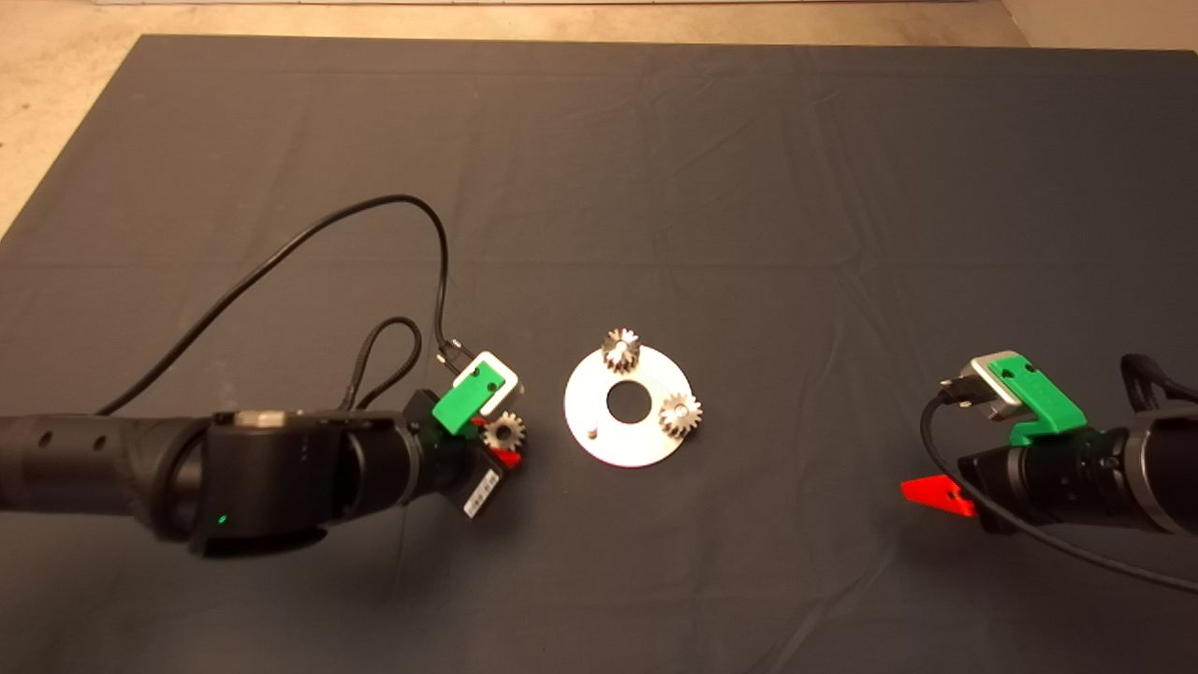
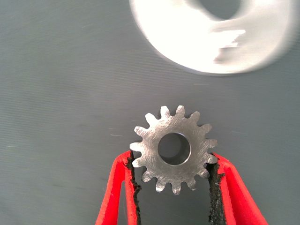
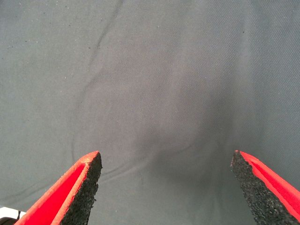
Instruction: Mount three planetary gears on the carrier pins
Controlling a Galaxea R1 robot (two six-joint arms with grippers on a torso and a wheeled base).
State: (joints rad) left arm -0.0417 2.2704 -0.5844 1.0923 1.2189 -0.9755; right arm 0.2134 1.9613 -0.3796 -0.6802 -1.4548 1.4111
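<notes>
A round silver plate (image 1: 629, 432) with a large centre hole lies mid-mat. Two planetary gears sit on its carrier pins: one at the far rim (image 1: 620, 349), one at the right rim (image 1: 680, 415). A third pin (image 1: 592, 432) stands bare at the plate's near left. Just left of the plate, my left gripper (image 1: 501, 443) is shut on a third gear (image 2: 174, 149), its black pads pressing the teeth on both sides. The plate's rim (image 2: 187, 42) shows beyond that gear. My right gripper (image 3: 166, 180) hangs open over bare mat at the right, holding nothing.
The dark mat (image 1: 749, 187) covers the table, with pale floor (image 1: 56, 112) past its far left corner. A black cable (image 1: 309, 234) loops from the left arm over the mat behind the gripper. Wide bare mat lies between the plate and the right arm.
</notes>
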